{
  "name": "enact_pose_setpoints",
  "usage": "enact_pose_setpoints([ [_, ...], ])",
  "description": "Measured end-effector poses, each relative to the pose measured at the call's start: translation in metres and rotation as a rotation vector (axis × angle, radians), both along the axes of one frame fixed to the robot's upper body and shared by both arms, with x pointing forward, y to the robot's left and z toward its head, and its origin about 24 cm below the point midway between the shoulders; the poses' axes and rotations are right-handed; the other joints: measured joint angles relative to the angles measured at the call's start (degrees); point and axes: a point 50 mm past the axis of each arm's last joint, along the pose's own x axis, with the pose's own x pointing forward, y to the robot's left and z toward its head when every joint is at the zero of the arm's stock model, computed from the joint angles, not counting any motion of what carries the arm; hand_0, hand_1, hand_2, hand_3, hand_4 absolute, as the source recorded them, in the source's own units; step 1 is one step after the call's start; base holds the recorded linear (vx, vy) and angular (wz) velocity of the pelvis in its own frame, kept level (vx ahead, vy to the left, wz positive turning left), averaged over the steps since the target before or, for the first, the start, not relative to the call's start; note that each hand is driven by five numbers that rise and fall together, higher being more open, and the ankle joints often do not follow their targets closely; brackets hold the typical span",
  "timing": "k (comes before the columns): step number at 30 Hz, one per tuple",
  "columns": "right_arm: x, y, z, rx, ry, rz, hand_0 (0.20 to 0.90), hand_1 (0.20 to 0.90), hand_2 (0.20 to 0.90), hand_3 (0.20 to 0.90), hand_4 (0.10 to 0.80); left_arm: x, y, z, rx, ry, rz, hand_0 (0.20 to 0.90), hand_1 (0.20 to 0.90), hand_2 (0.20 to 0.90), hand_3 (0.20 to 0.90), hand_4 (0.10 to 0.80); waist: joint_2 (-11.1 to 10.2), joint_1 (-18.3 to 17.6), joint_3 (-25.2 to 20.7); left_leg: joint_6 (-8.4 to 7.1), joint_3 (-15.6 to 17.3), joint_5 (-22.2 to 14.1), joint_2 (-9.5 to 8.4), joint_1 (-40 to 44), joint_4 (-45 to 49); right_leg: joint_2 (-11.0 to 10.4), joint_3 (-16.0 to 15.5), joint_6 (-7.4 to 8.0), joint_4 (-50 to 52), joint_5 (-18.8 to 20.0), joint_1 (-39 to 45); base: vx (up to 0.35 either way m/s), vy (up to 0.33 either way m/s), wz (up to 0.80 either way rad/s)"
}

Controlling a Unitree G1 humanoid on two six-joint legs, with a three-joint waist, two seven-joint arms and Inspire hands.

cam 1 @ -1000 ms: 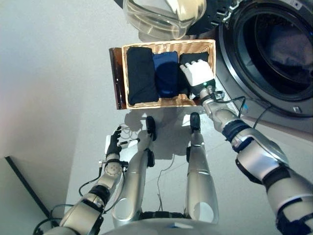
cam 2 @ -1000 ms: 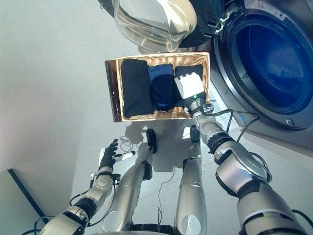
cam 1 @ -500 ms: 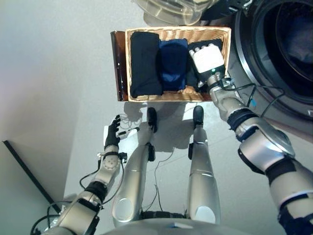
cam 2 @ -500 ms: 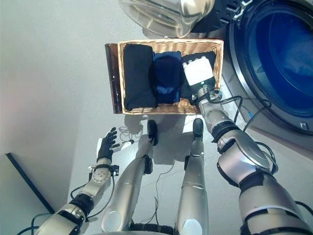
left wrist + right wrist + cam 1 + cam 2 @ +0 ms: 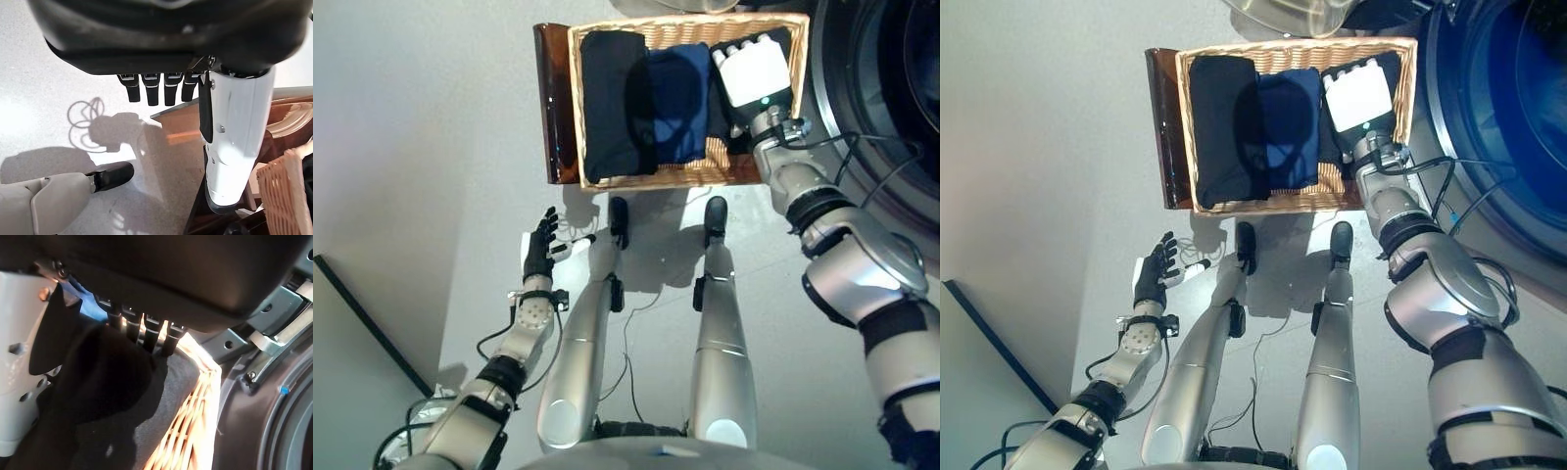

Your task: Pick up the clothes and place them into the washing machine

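The wicker basket (image 5: 675,176) rests on the dark brown box (image 5: 553,98) beside the washing machine (image 5: 891,69). In it lie a folded black garment (image 5: 610,98) on the left, a blue garment (image 5: 677,98) in the middle and a black garment (image 5: 112,396) at the right end. My right hand (image 5: 759,73) is inside the basket on that right black garment, fingers (image 5: 146,330) straight and touching the cloth, which bulges up between them and the thumb. My left hand (image 5: 540,253) hangs open and empty over the floor, left of the basket.
The machine's round drum opening (image 5: 1518,98) is right of the basket, and its open glass door (image 5: 1283,10) lies past the basket's far side. The box edge (image 5: 176,132) and a basket corner (image 5: 286,196) show in the left wrist view. Pale floor lies to the left.
The camera has moved, so the basket and machine sit higher and further right in the picture. My right hand stays on the black garment in the basket. My left hand stays open.
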Motion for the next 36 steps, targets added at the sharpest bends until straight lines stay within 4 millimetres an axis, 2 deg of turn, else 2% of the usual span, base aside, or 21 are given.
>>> enact_pose_setpoints([
  [1, 0.0, 0.0, 0.001, 0.0, -0.001, 0.0, 0.661, 0.661, 0.661, 0.661, 0.629, 0.0, 0.0, 0.0, 0.001, 0.0, 0.001, 0.9, 0.9, 0.9, 0.9, 0.8, 0.0, 0.0, 0.0, -0.08, 0.0, 0.1, 0.06, -0.1, 0.0, 0.0, 0.0, 0.0, 0.0, 0.0, -0.1, 0.0, 0.0, 0.0],
  [2, 0.0, -0.001, 0.002, -0.001, -0.004, -0.001, 0.453, 0.453, 0.453, 0.453, 0.48, 0.0, 0.001, 0.0, 0.0, -0.001, 0.003, 0.9, 0.9, 0.9, 0.9, 0.8, 0.0, 0.2, 0.0, -0.15, 0.0, 0.1, 0.24, -0.3, 0.0, 0.1, -0.3, -0.01, 0.0, 0.0, -0.3, 0.0, 0.0, 0.0],
  [3, 0.0, -0.002, 0.003, 0.002, -0.007, -0.004, 0.2, 0.2, 0.2, 0.2, 0.3, 0.0, 0.001, 0.0, 0.0, 0.0, 0.003, 0.9, 0.9, 0.9, 0.9, 0.8, 0.0, 0.4, 0.0, -0.43, 0.0, 0.3, 0.35, -0.4, 0.0, 0.1, -0.3, -0.06, 0.0, 0.0, -0.3, 0.0, 0.0, 0.0],
  [5, 0.0, -0.001, 0.008, 0.002, -0.02, -0.001, 0.2, 0.2, 0.2, 0.2, 0.3, 0.0, 0.001, 0.0, -0.004, 0.0, 0.005, 0.9, 0.9, 0.9, 0.9, 0.8, 0.0, 0.6, 0.0, -0.45, 0.0, 0.3, 0.37, -0.5, -0.1, 0.1, -0.3, -0.06, 0.1, 0.0, -0.6, 0.0, 0.0, 0.0],
  [8, 0.001, 0.004, 0.026, 0.003, -0.065, 0.012, 0.2, 0.2, 0.2, 0.2, 0.3, 0.0, 0.002, 0.001, -0.01, -0.003, 0.011, 0.9, 0.9, 0.9, 0.9, 0.8, 0.0, 0.7, 0.0, -0.62, 0.2, 0.4, 0.33, -1.3, 0.0, 0.1, -0.3, -0.13, 0.1, 0.1, -1.4, 0.001, 0.007, -0.01],
  [11, 0.0, -0.002, 0.037, 0.003, -0.085, -0.007, 0.2, 0.2, 0.2, 0.2, 0.3, 0.001, 0.002, 0.001, -0.019, -0.002, 0.015, 0.9, 0.9, 0.9, 0.9, 0.8, 0.0, 1.0, 0.0, -0.62, 0.3, 0.5, 0.31, -1.5, 0.0, 0.1, -0.3, -0.37, -0.2, 0.7, -1.4, -0.004, 0.012, 0.04],
  [15, -0.001, -0.003, 0.039, 0.013, -0.096, -0.014, 0.2, 0.2, 0.2, 0.2, 0.3, 0.002, 0.007, 0.003, -0.022, -0.009, 0.038, 0.9, 0.9, 0.9, 0.9, 0.8, 0.0, 1.3, 0.0, -0.41, 0.6, 0.3, 0.29, -1.5, -0.2, 0.1, -0.3, -0.64, -0.4, 1.1, -1.4, -0.001, 0.0, 0.01],
  [23, -0.001, -0.007, 0.038, 0.02, -0.098, -0.033, 0.2, 0.2, 0.2, 0.2, 0.3, 0.003, 0.008, 0.004, -0.018, -0.015, 0.037, 0.9, 0.9, 0.9, 0.9, 0.8, 0.0, 2.1, 0.0, -0.31, 0.6, 0.3, 0.41, -1.3, 0.4, 0.4, -0.3, -0.71, -0.2, 1.2, -1.1, -0.004, 0.001, -0.01],
  [29, -0.002, -0.015, 0.028, 0.05, -0.074, -0.063, 0.2, 0.2, 0.2, 0.2, 0.3, 0.002, 0.009, 0.003, -0.016, -0.012, 0.041, 0.9, 0.9, 0.9, 0.9, 0.8, 0.0, 2.3, 0.0, -0.11, 0.8, 0.4, 0.41, -0.8, 0.7, 0.3, -0.1, -0.97, 0.1, 1.3, -0.6, 0.0, 0.0, 0.0],
  [32, -0.003, -0.019, 0.015, 0.162, -0.06, -0.059, 0.2, 0.2, 0.2, 0.2, 0.3, 0.002, 0.009, 0.004, -0.015, -0.014, 0.046, 0.9, 0.9, 0.9, 0.9, 0.8, 0.0, 2.1, 0.0, -0.08, 0.8, 0.4, 0.44, 0.5, 0.7, 0.3, -0.1, -1.02, 0.0, 1.4, 0.7, 0.0, 0.0, 0.0],
  [36, -0.008, 0.001, 0.013, 0.322, -0.104, 0.085, 0.2, 0.2, 0.2, 0.2, 0.3, 0.001, 0.011, 0.003, -0.015, -0.012, 0.066, 0.9, 0.9, 0.9, 0.9, 0.8, -0.1, 0.4, 0.1, 0.13, 0.8, 0.3, 0.47, 2.1, 0.7, 0.4, 0.0, -0.99, -0.4, 1.4, 2.4, 0.003, -0.005, -0.03],
])
